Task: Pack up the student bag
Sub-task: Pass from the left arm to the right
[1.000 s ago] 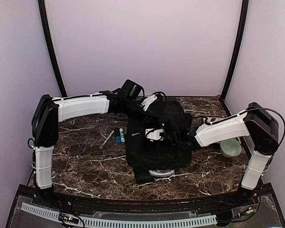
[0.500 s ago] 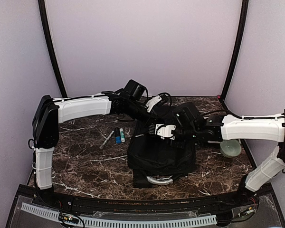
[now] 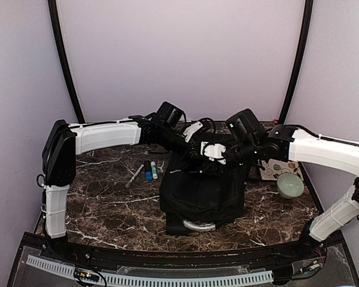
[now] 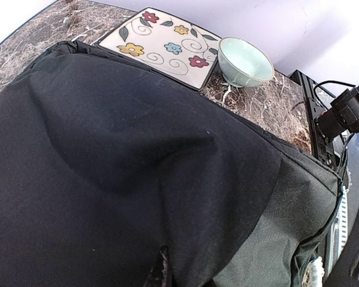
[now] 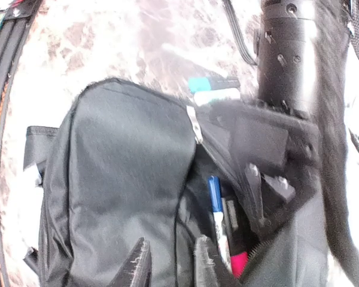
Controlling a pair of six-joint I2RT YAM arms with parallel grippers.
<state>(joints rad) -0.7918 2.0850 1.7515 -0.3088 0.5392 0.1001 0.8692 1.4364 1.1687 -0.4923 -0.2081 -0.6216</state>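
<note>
Here, the right end effector [image 5: 172,242] hangs just above the student bag [image 3: 200,194], its two fingers [image 5: 137,266] parted a modest way with nothing between them; they point down at the bag's open mouth, where a blue-capped pen [image 5: 214,194] and something pink [image 5: 239,263] lie inside. The left end effector [image 5: 266,185] is pinched onto the dark rim of that mouth on the far side, holding the fabric up; in its own wrist view black cloth fills nearly everything.

The bag sits on the middle of the counter [image 3: 107,209], a little toward the right edge; its length runs from the near edge toward the far edge, and its grey handle loop [image 3: 197,226] is at the near end. A few markers [image 3: 148,172] lie on the marbled top to the left of the bag, apart from it. A pale green bowl [image 3: 290,186] stands near the right edge, with a flowered plate [image 4: 158,39] just beside it, toward the far right corner.
</note>
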